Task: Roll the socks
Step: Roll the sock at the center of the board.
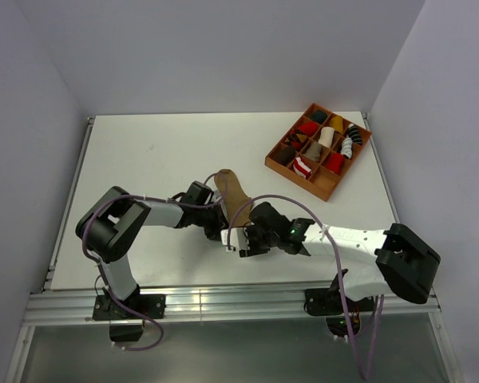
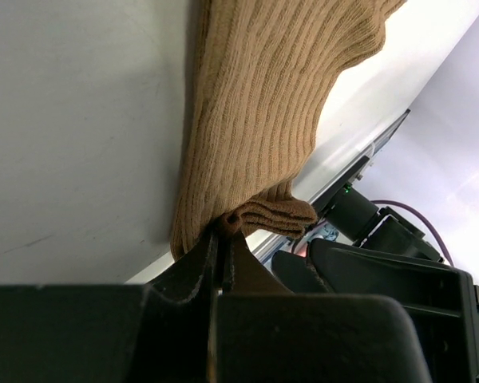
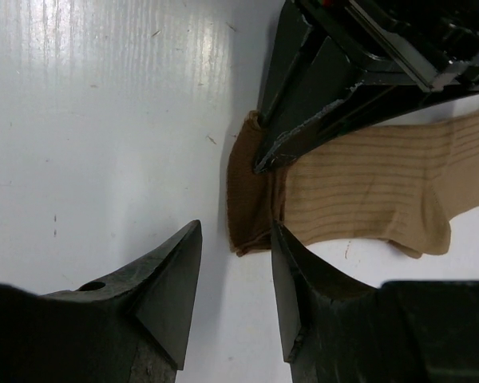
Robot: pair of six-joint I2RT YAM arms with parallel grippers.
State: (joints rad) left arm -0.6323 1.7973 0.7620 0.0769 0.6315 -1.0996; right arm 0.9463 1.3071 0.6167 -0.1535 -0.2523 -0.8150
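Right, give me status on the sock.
Left gripper shut on end of tan sock. Right gripper open, at that same end. Sock lying flat, not rolled. Nothing blocking.

The white bench (image 1: 160, 159) carries two things: a ribbed tan sock (image 1: 233, 195) lying near its front middle, and a compartmented wooden tray (image 1: 295, 182) of sock rolls (image 1: 303, 166) — set askew at the far right, well apart.

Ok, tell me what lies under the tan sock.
The tan sock rests on the white table, left gripper pinching its folded end. Whatever lies beneath the fabric is covered.
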